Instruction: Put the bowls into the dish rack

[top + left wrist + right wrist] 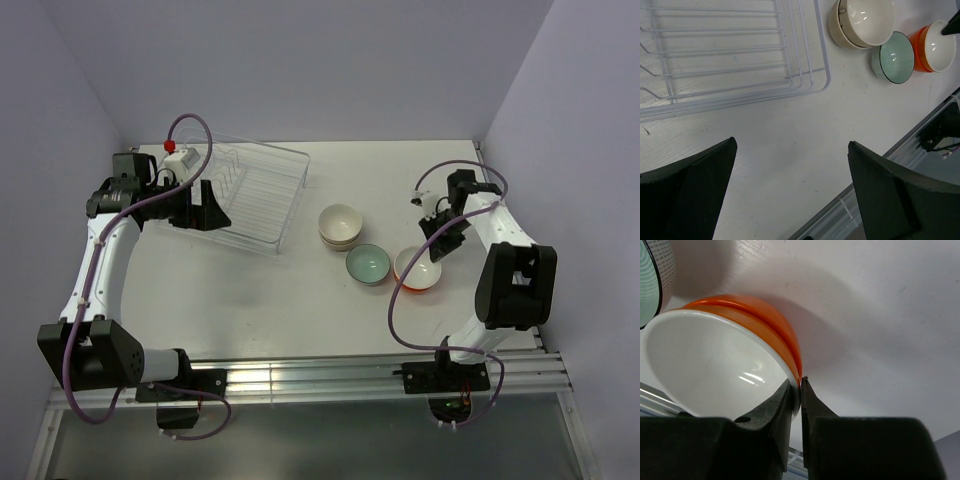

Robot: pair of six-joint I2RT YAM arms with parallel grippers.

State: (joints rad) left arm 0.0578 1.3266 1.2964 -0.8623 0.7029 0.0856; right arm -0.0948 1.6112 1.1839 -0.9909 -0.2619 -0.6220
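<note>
On bench (250, 310): dish rack (262, 190) far left. Right of it, clustered: two cream bowls (340, 224) nested, teal bowl (368, 265), two orange bowls nested. Beside rack, left claw (791, 145) spread wide; right claw (800, 386) pinched on orange bowl's rim.

No text, labels, brands or numbers can be read anywhere.

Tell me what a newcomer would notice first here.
The right gripper pinching the rim of an orange bowl, right of centre. Next to it, the teal bowl and two stacked cream bowls sit mid-table. Far left, the clear dish rack holds no bowls, the open left gripper beside it.
</note>
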